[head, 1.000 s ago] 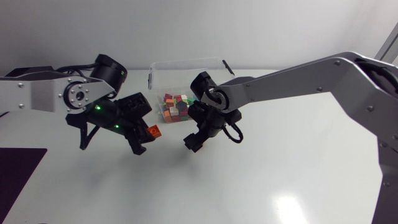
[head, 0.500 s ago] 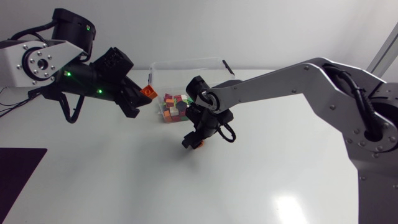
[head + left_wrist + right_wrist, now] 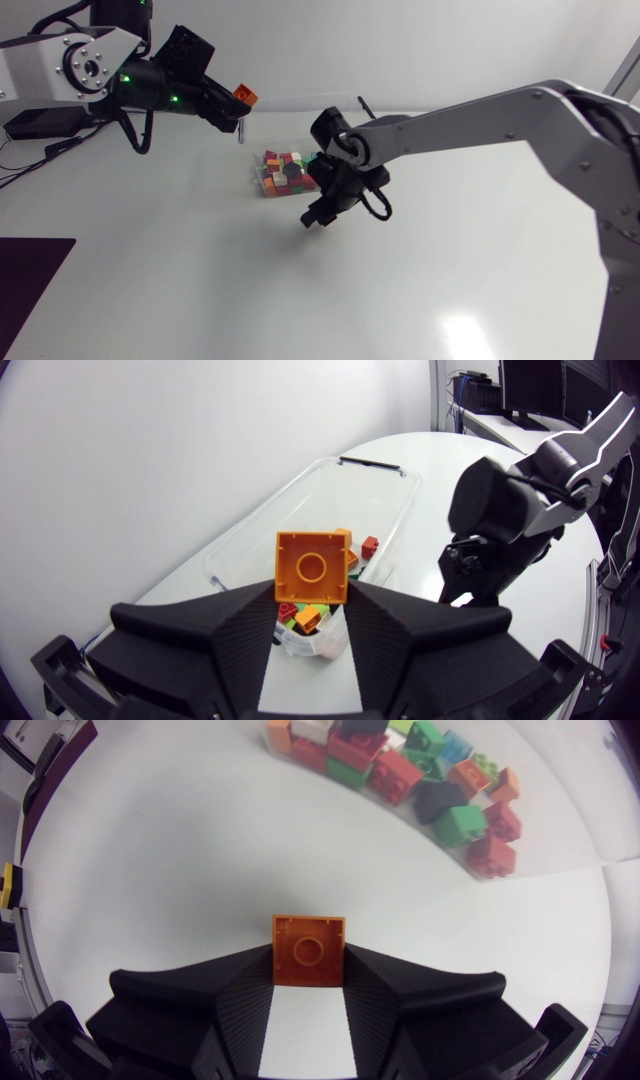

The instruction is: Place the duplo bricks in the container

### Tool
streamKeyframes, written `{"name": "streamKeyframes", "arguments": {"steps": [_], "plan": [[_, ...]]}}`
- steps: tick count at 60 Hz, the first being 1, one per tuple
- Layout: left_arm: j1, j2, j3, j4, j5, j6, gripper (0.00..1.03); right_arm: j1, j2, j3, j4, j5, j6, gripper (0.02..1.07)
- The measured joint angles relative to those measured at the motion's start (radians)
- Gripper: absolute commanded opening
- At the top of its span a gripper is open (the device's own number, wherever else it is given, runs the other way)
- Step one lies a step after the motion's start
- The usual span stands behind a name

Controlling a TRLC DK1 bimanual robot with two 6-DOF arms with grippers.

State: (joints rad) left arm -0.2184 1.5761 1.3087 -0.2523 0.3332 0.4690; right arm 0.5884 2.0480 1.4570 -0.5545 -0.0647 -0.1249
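Note:
A clear plastic container at the back of the table holds several coloured duplo bricks. My left gripper hangs raised over the container's left end, shut on an orange brick. In the left wrist view that brick sits between the fingers, above the container. My right gripper is low over the table just in front of the container, shut on a second orange brick. The brick pile lies ahead of it.
A dark mat covers the table's front left corner. White tabletop stretches in front of and to the right of the container. My right arm shows beside the container in the left wrist view.
My left arm has risen and swung back over the container's left end with its orange brick. My right gripper has gone from open to shut on the orange brick on the table.

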Motion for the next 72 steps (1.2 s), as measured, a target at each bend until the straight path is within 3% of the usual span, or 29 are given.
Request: {"name": "streamKeyframes", "arguments": {"steps": [22, 29, 32, 34, 37, 57, 72], "plan": [[-0.024, 0.272, 0.277, 0.020, 0.000, -0.084, 0.42, -0.094, -0.250, -0.001, -0.019, -0.032, -0.037, 0.34], [-0.025, 0.357, 0.380, 0.027, -0.020, -0.119, 0.47, -0.101, -0.280, 0.000, -0.023, -0.037, -0.044, 0.34], [-0.025, 0.398, 0.428, 0.032, -0.041, -0.131, 0.63, -0.106, -0.289, 0.003, -0.026, -0.039, -0.048, 0.34], [-0.026, 0.425, 0.460, 0.036, -0.058, -0.138, 0.85, -0.106, -0.294, 0.007, -0.026, -0.041, -0.053, 0.34], [-0.029, 0.460, 0.495, 0.043, -0.089, -0.148, 0.99, -0.110, -0.297, 0.017, -0.027, -0.043, -0.055, 0.34], [-0.050, 0.520, 0.517, 0.049, -0.160, -0.155, 0.99, -0.114, -0.297, 0.145, -0.017, -0.043, -0.062, 0.34], [-0.024, 0.349, 0.344, 0.034, -0.164, -0.155, 0.99, -0.132, -0.270, 0.254, 0.039, -0.055, -0.062, 0.34]]}}
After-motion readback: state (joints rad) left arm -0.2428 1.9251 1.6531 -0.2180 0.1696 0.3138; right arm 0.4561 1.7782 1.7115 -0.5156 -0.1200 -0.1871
